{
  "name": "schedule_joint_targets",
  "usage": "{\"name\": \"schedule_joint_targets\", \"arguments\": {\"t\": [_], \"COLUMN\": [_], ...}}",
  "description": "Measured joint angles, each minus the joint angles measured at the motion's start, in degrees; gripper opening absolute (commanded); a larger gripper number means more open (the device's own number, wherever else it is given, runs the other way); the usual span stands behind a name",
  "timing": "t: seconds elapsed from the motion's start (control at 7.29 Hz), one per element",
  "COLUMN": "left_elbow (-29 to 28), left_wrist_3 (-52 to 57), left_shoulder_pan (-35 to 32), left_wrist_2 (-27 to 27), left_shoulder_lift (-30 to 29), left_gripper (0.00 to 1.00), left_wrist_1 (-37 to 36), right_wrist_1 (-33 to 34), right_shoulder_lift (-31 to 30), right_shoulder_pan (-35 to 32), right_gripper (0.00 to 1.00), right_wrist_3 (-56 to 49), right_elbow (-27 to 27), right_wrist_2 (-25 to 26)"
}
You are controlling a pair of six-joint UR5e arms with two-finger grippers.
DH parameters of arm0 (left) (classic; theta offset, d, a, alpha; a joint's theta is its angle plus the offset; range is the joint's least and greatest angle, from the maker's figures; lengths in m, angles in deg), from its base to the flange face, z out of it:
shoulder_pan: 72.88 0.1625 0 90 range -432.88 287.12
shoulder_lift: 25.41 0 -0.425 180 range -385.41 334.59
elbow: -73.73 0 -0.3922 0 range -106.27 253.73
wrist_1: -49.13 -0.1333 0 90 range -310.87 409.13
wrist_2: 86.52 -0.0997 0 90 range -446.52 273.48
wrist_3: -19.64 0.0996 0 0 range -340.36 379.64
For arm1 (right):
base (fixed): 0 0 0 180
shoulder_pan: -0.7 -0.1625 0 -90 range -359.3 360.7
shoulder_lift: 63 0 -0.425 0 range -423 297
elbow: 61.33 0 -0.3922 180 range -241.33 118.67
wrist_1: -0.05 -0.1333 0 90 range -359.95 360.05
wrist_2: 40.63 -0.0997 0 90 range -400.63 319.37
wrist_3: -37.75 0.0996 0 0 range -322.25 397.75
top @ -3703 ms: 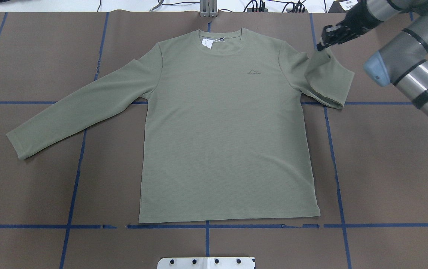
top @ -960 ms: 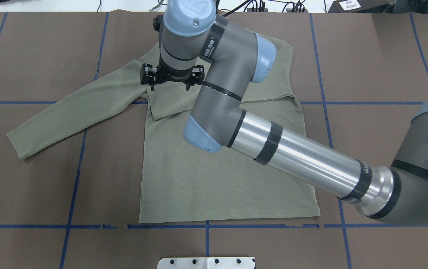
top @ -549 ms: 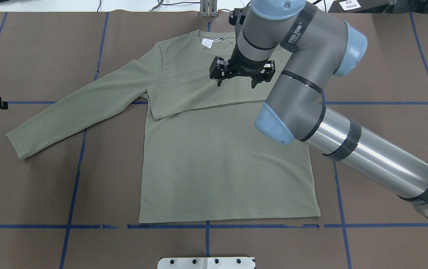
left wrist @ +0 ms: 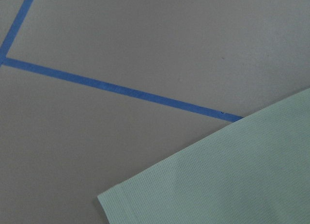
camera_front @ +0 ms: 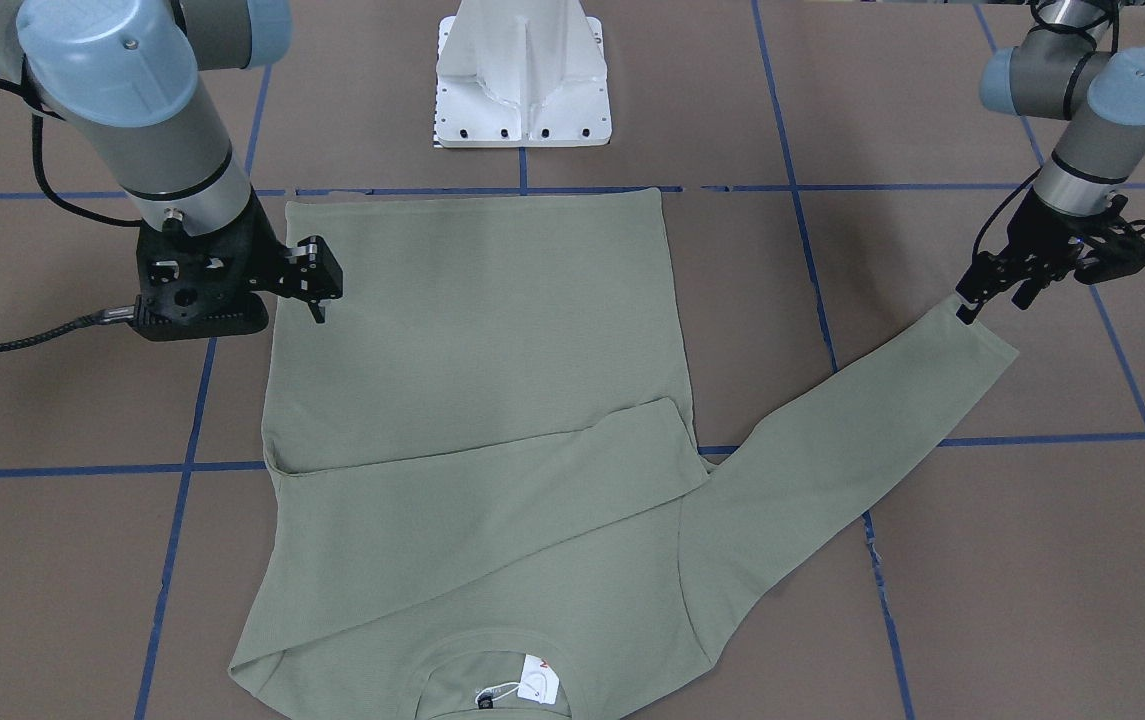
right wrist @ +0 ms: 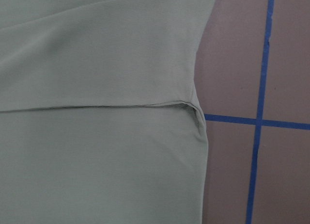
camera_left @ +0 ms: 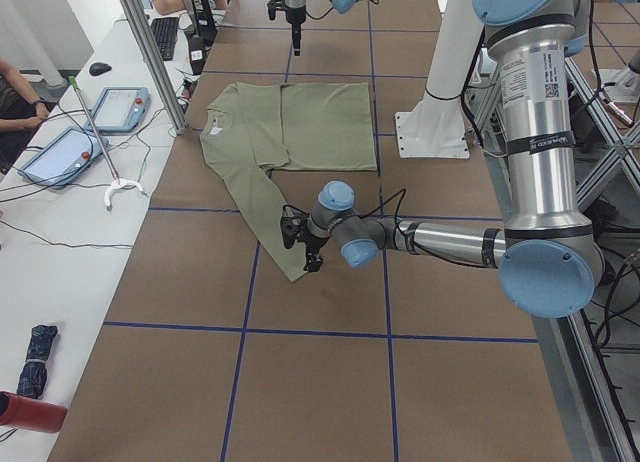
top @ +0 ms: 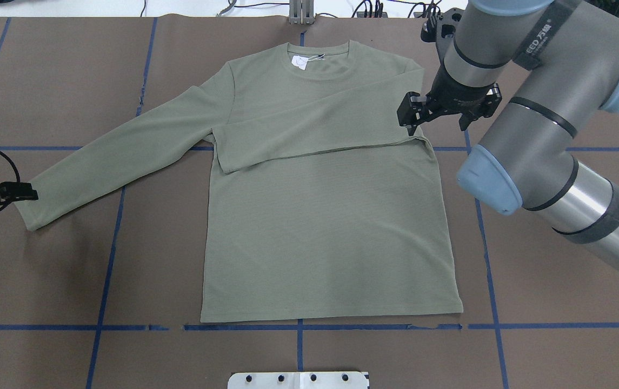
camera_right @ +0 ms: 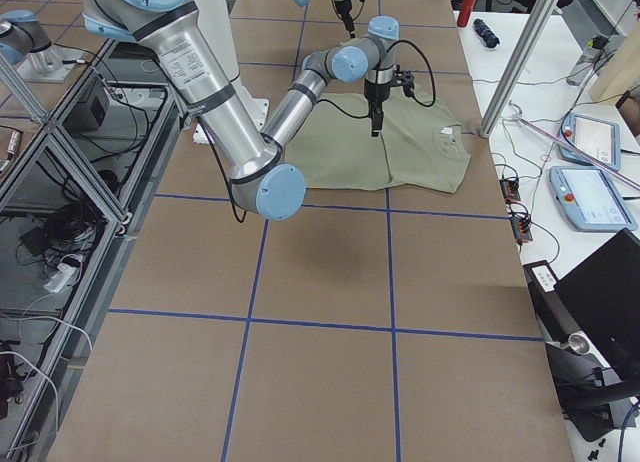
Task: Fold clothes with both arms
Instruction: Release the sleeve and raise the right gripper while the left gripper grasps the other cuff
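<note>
Now, nearest the robot, the hem of the sage-green long-sleeved knit shirt (top: 320,232) lies flat on the brown paper table (top: 33,281). Farther, one sleeve is folded across the chest; the other stretches left, where the black left gripper (camera_front: 994,303) stands at its cuff, jaws apart, empty. The black right gripper (top: 435,127) hangs wide and empty by the folded shoulder.
</note>
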Motion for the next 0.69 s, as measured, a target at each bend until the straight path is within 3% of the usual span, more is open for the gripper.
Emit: {"name": "schedule_joint_targets", "arguments": {"t": [0.69], "left_elbow": [-3.48], "left_wrist_3": [0.02], "left_shoulder_pan": [1.52], "left_wrist_2": [-2.3], "left_shoulder_lift": [-1.36], "left_gripper": [0.99], "left_wrist_1": [-0.9], "right_wrist_1": [-0.48], "right_shoulder_lift": [-3.14], "right_shoulder_pan": [-0.23], "right_gripper": [1.0], "right_wrist_3": [-1.19], "right_elbow": [2.66], "right_wrist_2": [0.11]}}
